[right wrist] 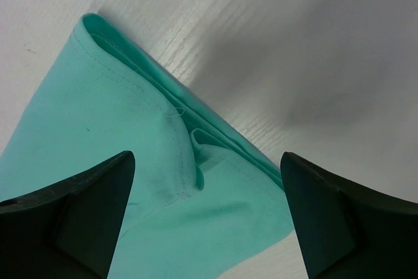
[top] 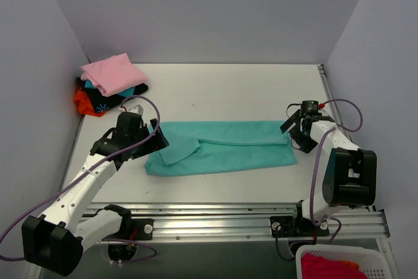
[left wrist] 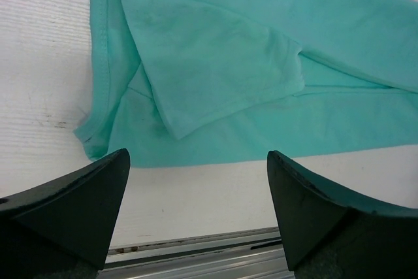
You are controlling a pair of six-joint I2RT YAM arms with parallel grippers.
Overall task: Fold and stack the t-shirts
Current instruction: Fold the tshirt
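Observation:
A teal t-shirt [top: 222,147] lies folded into a long strip across the middle of the table. It also shows in the left wrist view [left wrist: 261,63] with a sleeve folded over, and in the right wrist view [right wrist: 130,161]. My left gripper [top: 157,136] is open and empty just above the strip's left end. My right gripper [top: 292,129] is open and empty above the strip's right end. A pale pink t-shirt [top: 112,73] lies folded at the back left on a black t-shirt [top: 111,99] with light-blue print and an orange-red t-shirt [top: 85,104].
A white basket [top: 339,262] with red cloth stands below the table's front right corner. A metal rail [top: 228,223] runs along the near edge. Grey walls enclose the table on the left, back and right.

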